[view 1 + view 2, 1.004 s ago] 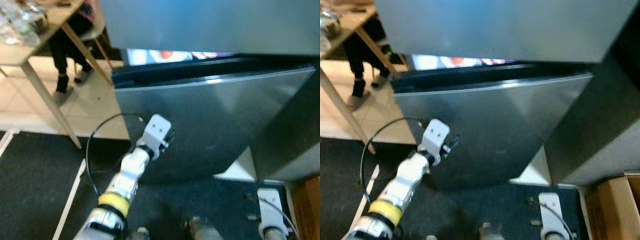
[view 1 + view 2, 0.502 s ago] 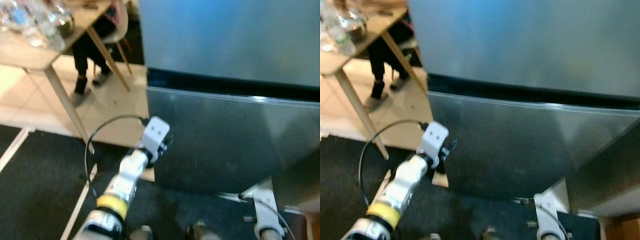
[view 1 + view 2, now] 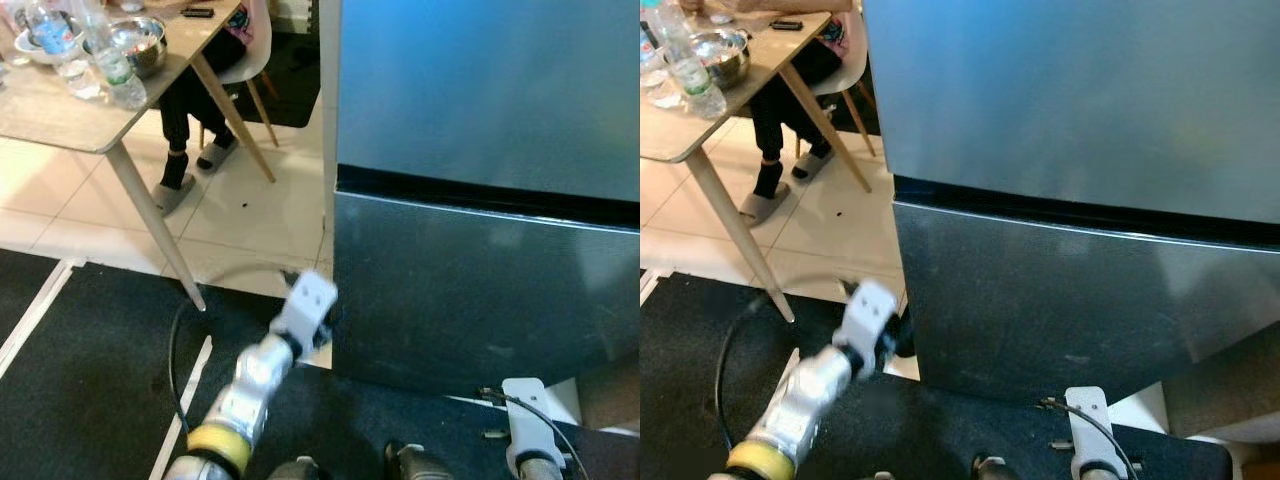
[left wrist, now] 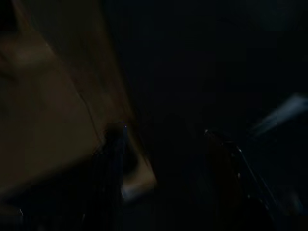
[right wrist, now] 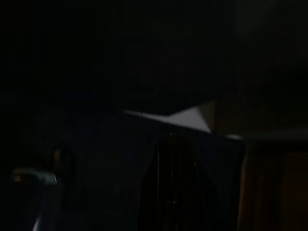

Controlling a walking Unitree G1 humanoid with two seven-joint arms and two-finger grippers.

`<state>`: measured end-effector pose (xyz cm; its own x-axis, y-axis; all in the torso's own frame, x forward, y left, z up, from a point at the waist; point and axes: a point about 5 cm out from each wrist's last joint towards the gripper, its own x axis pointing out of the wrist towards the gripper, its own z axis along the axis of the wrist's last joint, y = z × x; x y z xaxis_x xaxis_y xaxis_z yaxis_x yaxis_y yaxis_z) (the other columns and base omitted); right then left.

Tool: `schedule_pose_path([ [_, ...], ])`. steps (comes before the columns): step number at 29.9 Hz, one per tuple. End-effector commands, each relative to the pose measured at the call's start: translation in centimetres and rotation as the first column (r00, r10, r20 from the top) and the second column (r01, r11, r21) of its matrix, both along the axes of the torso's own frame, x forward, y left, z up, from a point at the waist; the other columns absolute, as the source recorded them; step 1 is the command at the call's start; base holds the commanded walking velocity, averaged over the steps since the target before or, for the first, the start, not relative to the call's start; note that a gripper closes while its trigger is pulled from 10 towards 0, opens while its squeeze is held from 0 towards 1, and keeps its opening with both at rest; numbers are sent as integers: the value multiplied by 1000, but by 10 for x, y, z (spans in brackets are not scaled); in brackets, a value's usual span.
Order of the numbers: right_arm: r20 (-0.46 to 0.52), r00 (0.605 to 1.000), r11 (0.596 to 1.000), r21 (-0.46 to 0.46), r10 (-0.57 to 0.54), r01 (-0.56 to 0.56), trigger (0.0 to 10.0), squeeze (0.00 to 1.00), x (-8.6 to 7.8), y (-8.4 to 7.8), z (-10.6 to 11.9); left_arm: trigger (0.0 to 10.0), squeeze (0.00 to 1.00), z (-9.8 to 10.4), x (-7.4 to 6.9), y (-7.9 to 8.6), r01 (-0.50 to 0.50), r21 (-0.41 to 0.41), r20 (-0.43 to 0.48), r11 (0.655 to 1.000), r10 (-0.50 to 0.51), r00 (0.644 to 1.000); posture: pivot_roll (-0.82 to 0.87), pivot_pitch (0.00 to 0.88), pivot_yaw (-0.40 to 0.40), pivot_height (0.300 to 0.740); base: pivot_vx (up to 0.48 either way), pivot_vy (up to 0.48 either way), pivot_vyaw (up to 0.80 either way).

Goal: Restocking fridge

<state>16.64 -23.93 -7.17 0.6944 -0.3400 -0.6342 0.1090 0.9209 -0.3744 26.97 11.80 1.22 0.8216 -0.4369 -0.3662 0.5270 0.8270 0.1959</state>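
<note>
While doors sit closed, fridge [image 3: 480, 200] beside left jaws [image 3: 325, 318]

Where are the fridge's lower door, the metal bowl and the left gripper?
lower door [image 3: 1080, 310], right eye view, middle of its steel front.
metal bowl [image 3: 138, 42], left eye view, its rim on the table.
left gripper [image 3: 895, 335], right eye view, dark fingers at the door's edge.

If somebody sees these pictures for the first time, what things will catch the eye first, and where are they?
The big steel fridge takes up the right and middle, both doors shut, a dark seam between them. The left gripper is low at the lower door's left edge. At the upper left, a wooden table carries water bottles and a metal bowl, and a person's legs show under it.
</note>
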Motion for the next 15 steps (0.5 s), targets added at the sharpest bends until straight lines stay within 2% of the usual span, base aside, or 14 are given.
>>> schedule_pose_path([
  [1, -9, 1000, 1000, 12, 11, -11, 10000, 0, -6, 2, -3, 10000, 0, -23, -16, 20, -57, 61, -91, 997, 62, 994, -84, 164, -3, 740, 0, 0, 0],
  [2, 9, 999, 998, 29, 49, -49, 10000, 0, -3, 9, -2, 10000, 0, -43, -32, 38, -135, 107, -175, 985, 152, 973, -84, 165, -4, 740, 0, 0, 0],
  [4, 23, 996, 996, 31, 85, -86, 10000, 0, 0, 14, -1, 10000, 0, -52, -41, 52, -207, 135, -217, 969, 232, 948, -86, 165, -4, 740, 0, 0, 0],
  [5, 23, 996, 996, 31, 85, -86, 10000, 0, 0, 14, -1, 10000, 0, -52, -41, 52, -207, 135, -217, 969, 232, 948, -86, 165, -4, 740, 0, 0, 0],
  [8, 60, 986, 987, 42, 154, -156, 10000, 0, 10, 23, 3, 10000, 0, -68, -62, 83, -355, 198, -297, 914, 401, 867, -81, 165, -8, 740, 0, 0, 0],
  [9, 60, 986, 987, 42, 154, -156, 10000, 0, 10, 23, 3, 10000, 0, -68, -62, 83, -355, 198, -297, 914, 401, 867, -81, 165, -8, 740, 0, 0, 0],
  [12, 42, 961, 958, 79, 272, -275, 10000, 0, 15, 38, 1, 10000, 0, -83, -92, 110, -412, 311, -355, 856, 507, 786, -77, 163, -10, 740, 0, 0, 0],
  [13, 42, 961, 958, 79, 272, -275, 10000, 0, 15, 38, 1, 10000, 0, -83, -92, 110, -412, 311, -355, 856, 507, 786, -77, 163, -10, 740, 0, 0, 0],
  [14, 23, 951, 946, 90, 310, -310, 10000, 0, 14, 42, 0, 10000, 0, -86, -99, 115, -411, 336, -364, 847, 519, 773, -77, 163, -10, 740, 0, 0, 0],
  [15, -34, 919, 917, 96, 392, -388, 10000, 0, 7, 49, -6, 10000, 0, -89, -107, 119, -403, 365, -376, 839, 529, 761, -77, 162, -11, 740, 0, 0, 0],
])
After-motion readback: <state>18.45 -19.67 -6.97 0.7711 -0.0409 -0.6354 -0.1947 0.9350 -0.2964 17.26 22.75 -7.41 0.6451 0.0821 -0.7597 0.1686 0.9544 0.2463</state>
